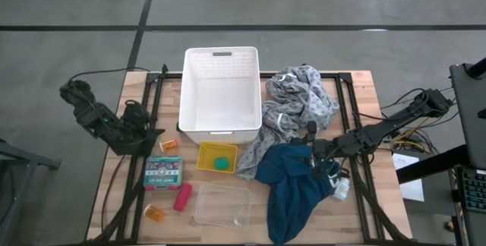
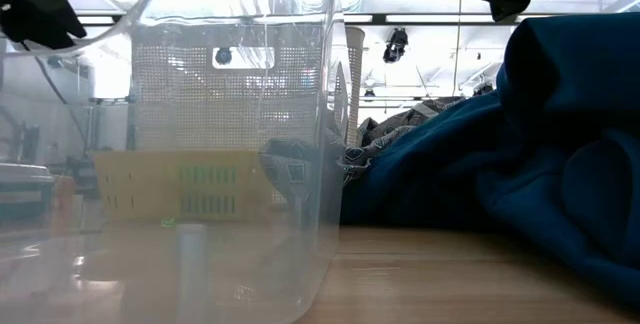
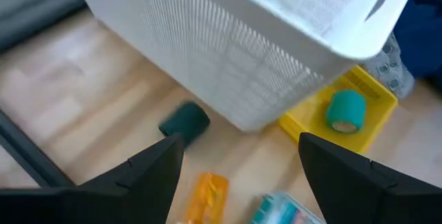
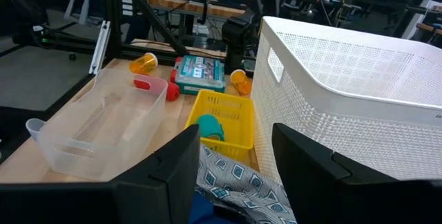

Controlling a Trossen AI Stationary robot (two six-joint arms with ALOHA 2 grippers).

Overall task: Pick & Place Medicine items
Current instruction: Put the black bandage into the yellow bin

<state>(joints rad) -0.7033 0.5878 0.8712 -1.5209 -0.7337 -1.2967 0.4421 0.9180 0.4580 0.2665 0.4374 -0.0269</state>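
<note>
Stock on the worktop [image 1: 357,86], taken from the left edge across.

- Left gripper [image 3: 238,158]: hovers at the left side, just off the basket's near-left corner, fingers [image 3: 145,175] spread wide, holding nothing.
- Orange pill bottle, upper [image 1: 169,145]: lies on its side just below that gripper. Light, rigid plastic, round and likely to roll; best pinched across the barrel, not the cap.
- Dark green roll [image 3: 184,121]: beside the basket's wall, close ahead of the left fingers. Looks soft and yielding; squeeze across its width.
- Orange pill bottle, lower [image 1: 155,214]: near the front-left edge, also lying down. Handles the same.
- Labelled box [image 1: 164,171]: flat on the worktop, between the two bottles. Stiff but broad; take it by the narrow sides.
- Pink-red cylinder [image 1: 182,197]: just left of the clear tub [image 1: 222,205]. Smooth and probably slippery; grip at mid-length.
- White basket [image 1: 220,93]: rear centre, empty.
- Yellow tray [image 1: 216,157]: in front of the basket, holding a teal roll [image 1: 221,163].
- Grey patterned cloth [image 1: 300,102] and teal-blue cloth [image 1: 292,185]: heaped right of centre.
- Right gripper [image 4: 231,155]: well above the cloths, fingers [image 4: 173,165] partly parted; nothing seen between them.
- White bottle [image 1: 342,188]: at the blue cloth's right edge, part hidden.
</note>
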